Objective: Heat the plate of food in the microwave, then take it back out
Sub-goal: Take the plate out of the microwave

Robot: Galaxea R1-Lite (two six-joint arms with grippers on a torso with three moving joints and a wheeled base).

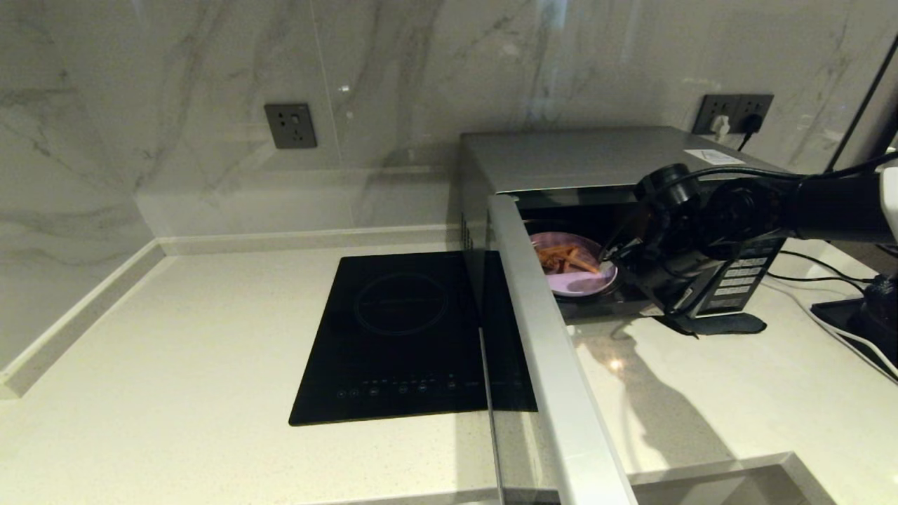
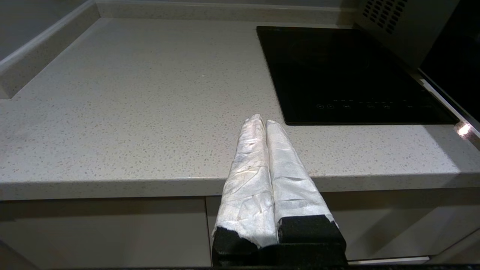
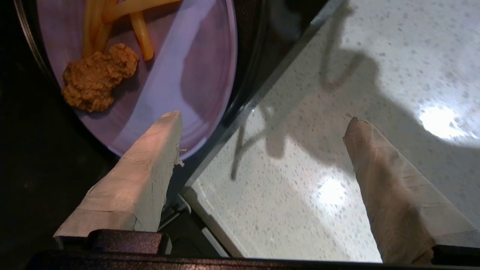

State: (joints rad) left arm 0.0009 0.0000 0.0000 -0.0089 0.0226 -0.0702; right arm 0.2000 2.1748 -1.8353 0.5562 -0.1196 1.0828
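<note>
The silver-grey microwave [image 1: 596, 151] stands at the back right of the counter with its door [image 1: 540, 330] swung wide open toward me. Inside lies the lilac plate of food [image 1: 577, 277] [image 3: 195, 75], carrying a fried chicken piece [image 3: 95, 77] and fries [image 3: 140, 30]. My right gripper [image 3: 262, 122] hangs at the cavity's front opening, open and holding nothing; one fingertip [image 3: 167, 123] is over the plate's near rim, the other over the counter. My left gripper [image 2: 262, 122] is shut and empty, parked off the counter's front edge.
A flat black induction hob [image 1: 407, 337] is set into the counter [image 1: 175, 351] left of the open door. Wall sockets [image 1: 290, 125] sit on the marble backsplash. Black cables [image 1: 828, 287] and a dark device lie at the right of the microwave.
</note>
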